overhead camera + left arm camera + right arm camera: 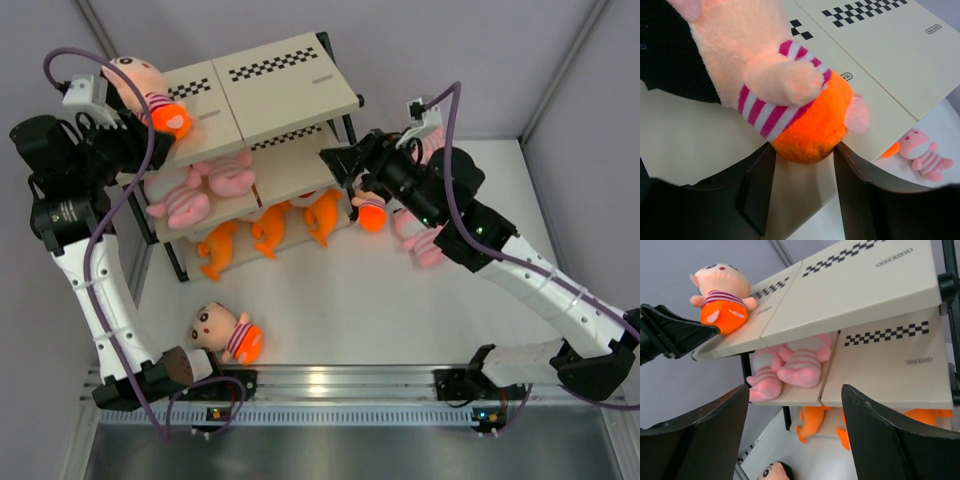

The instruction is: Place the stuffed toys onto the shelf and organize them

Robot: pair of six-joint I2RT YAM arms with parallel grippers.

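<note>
The shelf [290, 85] stands at the back of the table. My left gripper [160, 132] is half open at the orange bottom of a peach-headed doll [150, 95], which lies on the left end of the top board [900, 55]. In the left wrist view both fingers [760, 190] are at the doll's bottom [810, 125]. My right gripper [338, 160] is open and empty, just off the right end of the middle tier; its wrist view faces the shelf [865, 285]. Pink striped animals [215, 180] lie on the middle tier and orange fish [265, 230] on the bottom tier.
A second doll [228, 335] lies on the table near the left arm's base. Another doll [372, 215] and pink striped animals [425, 248] lie on the table under my right arm. Grey walls close in at the left, back and right.
</note>
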